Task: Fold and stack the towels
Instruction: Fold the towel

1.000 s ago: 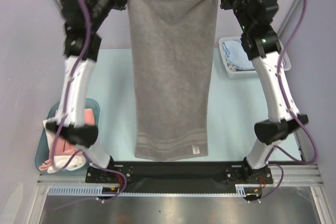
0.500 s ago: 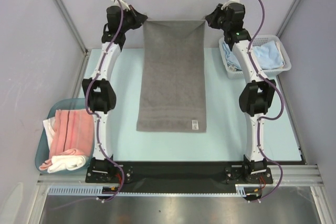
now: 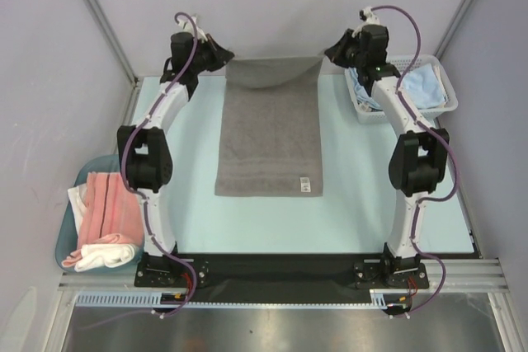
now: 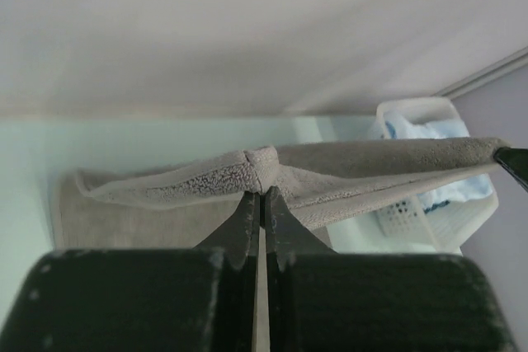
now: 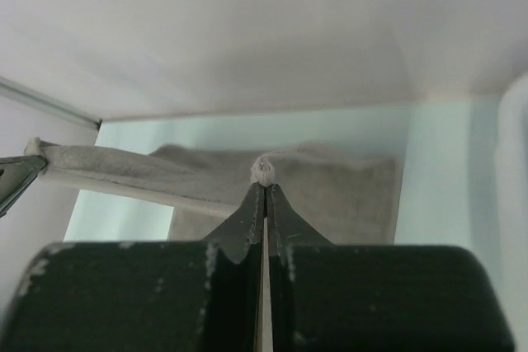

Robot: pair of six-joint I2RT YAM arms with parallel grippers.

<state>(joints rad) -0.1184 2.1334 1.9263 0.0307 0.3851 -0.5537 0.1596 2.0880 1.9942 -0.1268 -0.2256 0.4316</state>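
Note:
A grey towel (image 3: 270, 139) lies lengthwise on the pale table, its near end flat with a small white label, its far edge lifted and sagging between my grippers. My left gripper (image 3: 224, 61) is shut on the far left corner; the left wrist view shows the jaws (image 4: 262, 195) pinching the grey towel (image 4: 330, 175). My right gripper (image 3: 327, 55) is shut on the far right corner, seen bunched at the tips (image 5: 265, 183) in the right wrist view. A salmon-pink towel (image 3: 110, 204) and a white towel (image 3: 101, 253) lie in the tub. A light blue towel (image 3: 412, 86) fills the basket.
A teal plastic tub (image 3: 69, 232) stands at the near left beside the left arm base. A white mesh basket (image 3: 444, 88) stands at the far right, close to my right arm. Grey walls close the back and sides.
Both arms have stretched out to the far end and come down. The grey towel went from hanging upright to lying on the table, with only its far edge still held up.

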